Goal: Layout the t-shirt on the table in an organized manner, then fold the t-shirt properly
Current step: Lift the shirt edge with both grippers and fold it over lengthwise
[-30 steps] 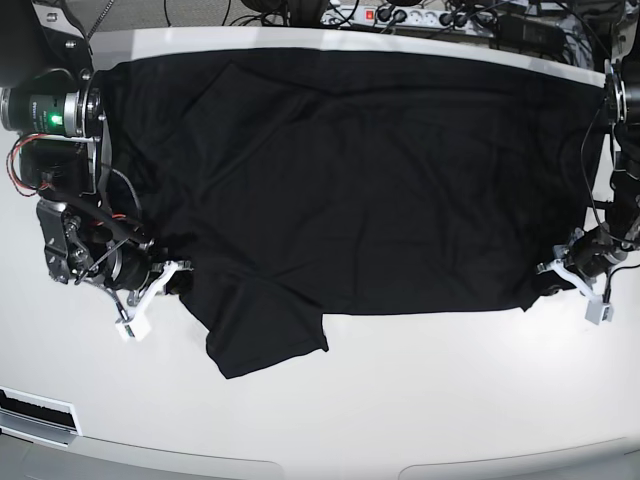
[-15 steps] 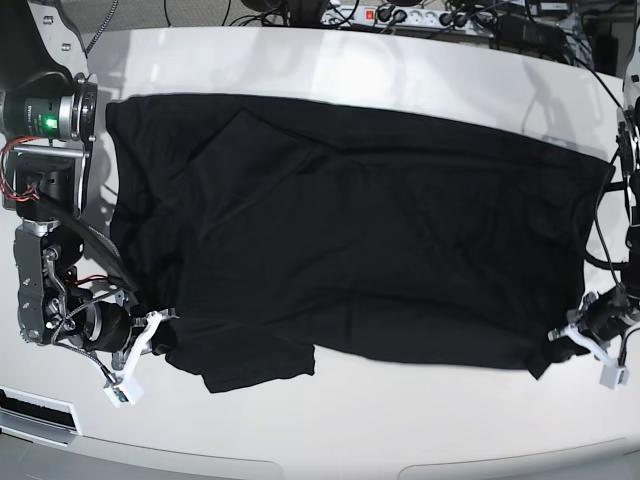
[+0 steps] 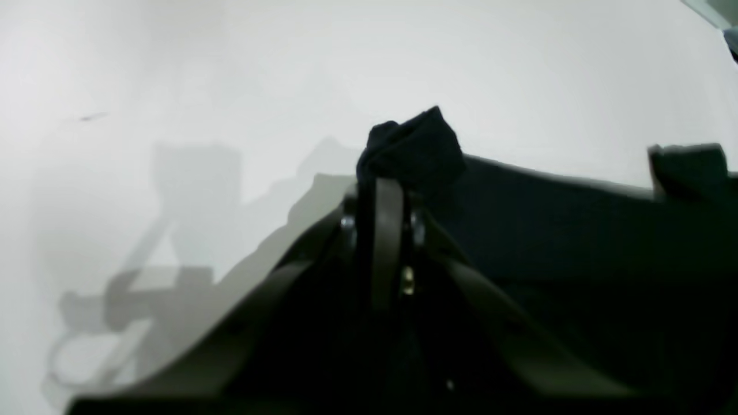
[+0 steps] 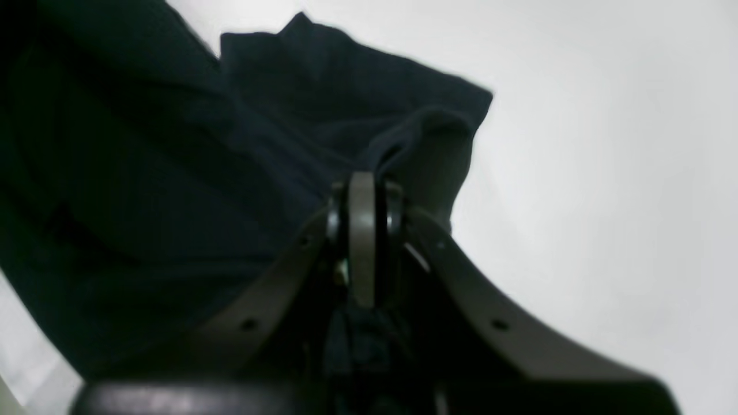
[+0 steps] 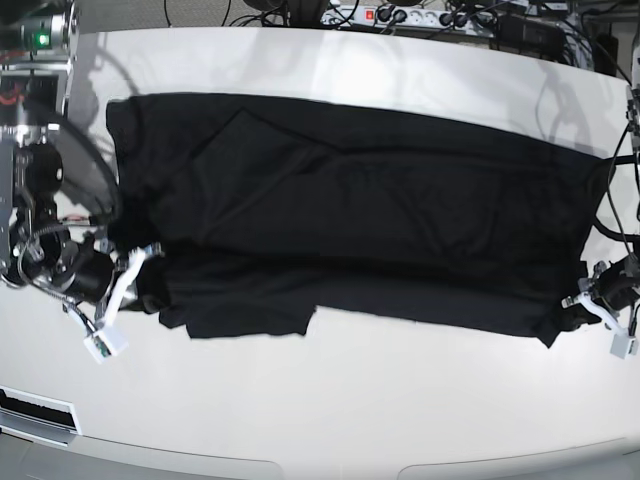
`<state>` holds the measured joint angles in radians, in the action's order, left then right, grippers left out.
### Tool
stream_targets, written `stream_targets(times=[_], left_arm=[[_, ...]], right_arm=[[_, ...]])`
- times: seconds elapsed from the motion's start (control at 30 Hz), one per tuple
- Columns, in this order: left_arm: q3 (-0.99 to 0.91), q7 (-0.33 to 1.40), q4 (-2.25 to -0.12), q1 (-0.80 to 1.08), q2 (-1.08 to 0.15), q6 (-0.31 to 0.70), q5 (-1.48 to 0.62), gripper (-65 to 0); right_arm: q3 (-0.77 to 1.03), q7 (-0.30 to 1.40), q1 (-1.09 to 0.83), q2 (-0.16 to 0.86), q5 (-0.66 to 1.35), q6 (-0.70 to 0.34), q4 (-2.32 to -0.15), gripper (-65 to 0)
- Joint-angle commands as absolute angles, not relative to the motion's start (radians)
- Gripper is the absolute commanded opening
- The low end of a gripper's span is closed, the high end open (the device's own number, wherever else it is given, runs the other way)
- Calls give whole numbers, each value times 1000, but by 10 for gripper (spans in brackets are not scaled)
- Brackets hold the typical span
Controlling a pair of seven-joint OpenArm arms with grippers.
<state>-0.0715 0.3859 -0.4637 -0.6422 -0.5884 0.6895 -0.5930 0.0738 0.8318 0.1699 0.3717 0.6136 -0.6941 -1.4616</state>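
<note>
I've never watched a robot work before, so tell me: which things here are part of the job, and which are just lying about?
Part of the job:
- black t-shirt
- white table
- left end effector and right end effector, each pinching a shirt corner

Just lying about:
- power strip and cables behind the table

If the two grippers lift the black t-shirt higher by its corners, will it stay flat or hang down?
The t-shirt is probably floppy: it bunches at the left gripper and folds at the right gripper. Its middle would likely sag. On the glossy table it probably slides easily.
</note>
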Motion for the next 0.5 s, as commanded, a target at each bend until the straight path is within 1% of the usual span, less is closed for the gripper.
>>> stream_targets(times=[0.0, 0.1, 0.17, 0.27, 0.37, 0.47], left_arm=[[-75, 360, -479, -670, -616, 698, -612, -650], [-75, 376, -479, -659, -633, 698, -635, -650], [-75, 447, -479, -659, -644, 698, -696, -650], [-75, 640, -479, -660, -661, 698, -861, -650], [-75, 866, -479, -660, -683, 698, -1000, -650], [-75, 995, -479, -660, -698, 698, -1038, -650]], right_arm=[[80, 809, 175, 400, 625, -698, -1508, -650], [80, 812, 133, 432, 626, -698, -1567, -650], [80, 839, 114, 446, 633, -698, -1586, -650], [80, 918, 97, 446, 635, -698, -1589, -650], [80, 955, 68, 444, 676, -698, -1589, -650], [80, 955, 44, 443, 681, -698, -1589, -650]])
